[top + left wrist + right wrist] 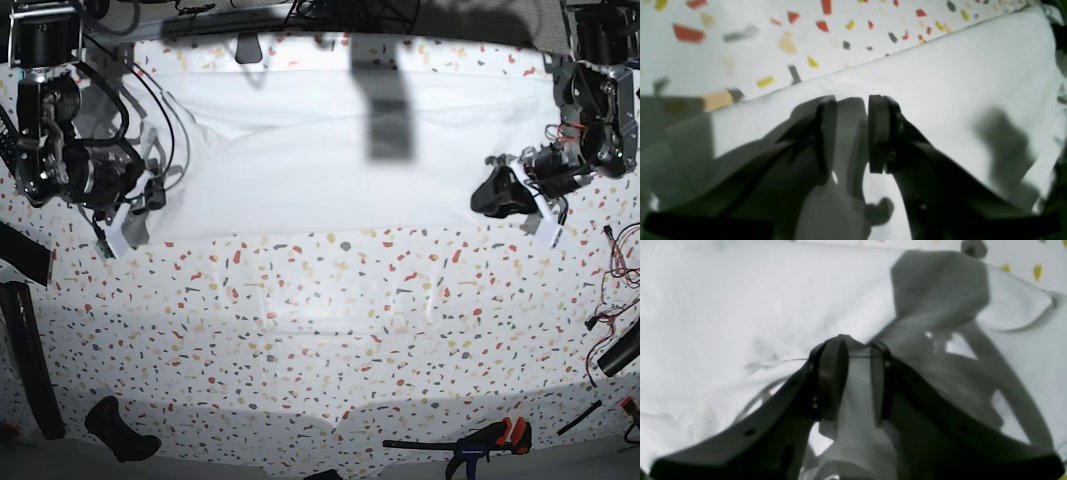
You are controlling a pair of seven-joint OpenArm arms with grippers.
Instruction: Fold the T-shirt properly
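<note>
The white T-shirt [320, 170] lies as a wide band across the far part of the speckled table [320, 330]. In the base view my left gripper [497, 192] is at the shirt's right end and my right gripper [140, 198] is at its left end. In the left wrist view the left gripper [851, 100] is part open above the grey-shadowed T-shirt [957, 83], near its straight edge. The right wrist view has the right gripper [858, 346] part open above a bunched strip of the T-shirt [740, 300], with a sleeve-like flap to its right.
A clamp with red handles [490, 437] and a black object [120, 430] lie at the table's front edge. Loose cables [620, 250] hang at the right side, and a dark strip [20, 255] juts in at the left. Bare tabletop [740, 50] lies beyond the shirt's edge.
</note>
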